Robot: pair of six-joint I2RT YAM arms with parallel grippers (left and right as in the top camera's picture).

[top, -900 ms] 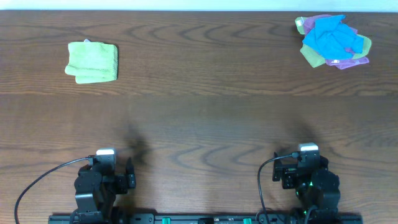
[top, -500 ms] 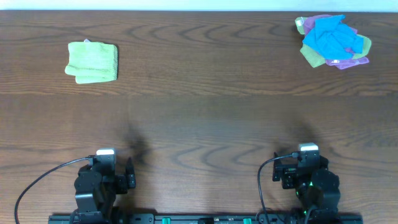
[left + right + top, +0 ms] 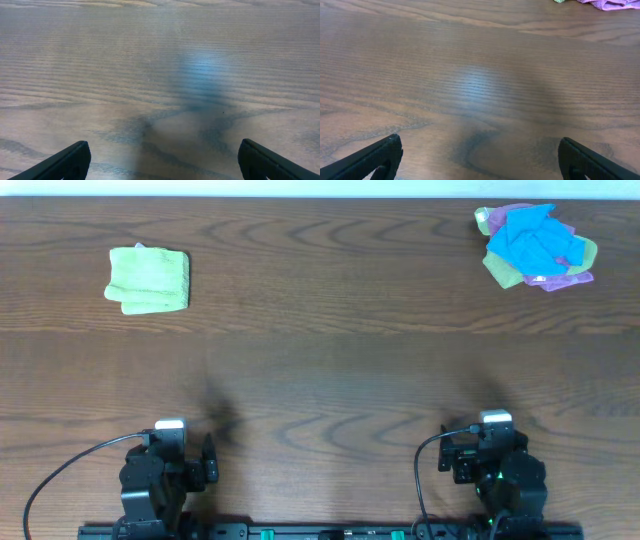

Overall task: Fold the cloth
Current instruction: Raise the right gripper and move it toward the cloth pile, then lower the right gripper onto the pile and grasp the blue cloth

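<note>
Your blue cloth [image 3: 530, 235] lies crumpled atop a purple cloth [image 3: 572, 277] at the surface's [image 3: 330, 330] far right corner, well ahead of your right end effector [image 3: 479, 159]. Both it and your left end effector [image 3: 160, 161] gape wide, empty.

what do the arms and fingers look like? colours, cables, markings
The left arm and right arm are black, each with a pale grey block on top and a black cable looping off its side. Small green light on the right one. Plain black wedge fingers.
</note>
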